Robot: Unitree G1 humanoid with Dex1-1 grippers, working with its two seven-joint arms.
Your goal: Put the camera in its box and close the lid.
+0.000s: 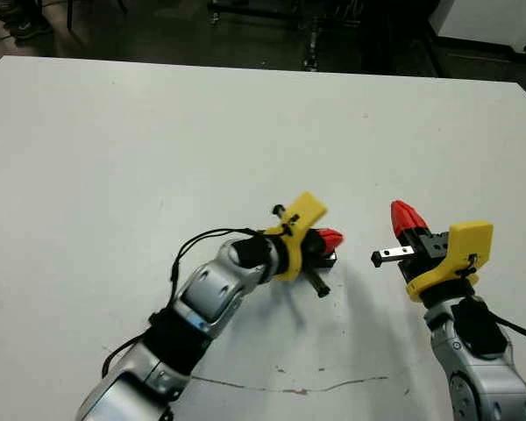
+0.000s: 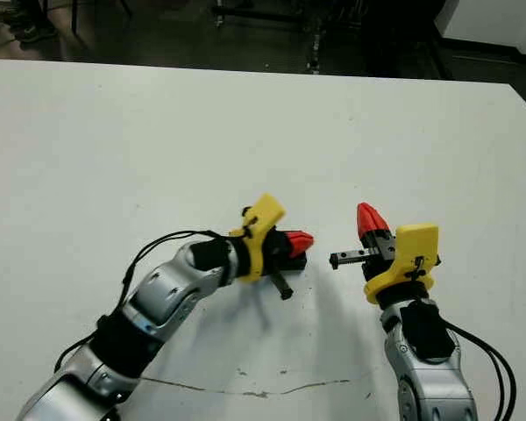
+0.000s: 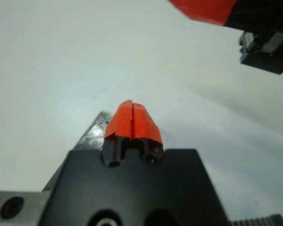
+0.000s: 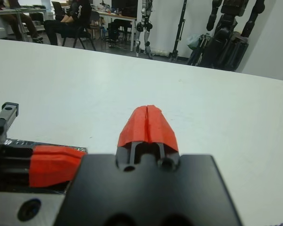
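Looking at how far along this is, I can't tell; I can't make out an open box or a loose lid anywhere on the worktop [image 1: 158, 132], so nothing to report about what's inside anything. There is a slim black bar poking out from under the left gripper [image 1: 330, 237], just below the middle of the frame, lying on the white surface; could be the camera or the box, can't tell for sure. Left jaws are pressed fully together with nothing between them; the right gripper [image 1: 405, 216], right of centre and pointing up the frame, has its jaws closed and empty too. If that bar is the camera, everything is still left: grab it, find the box, drop it in, put the lid on; if it's the box, the job could be done already.
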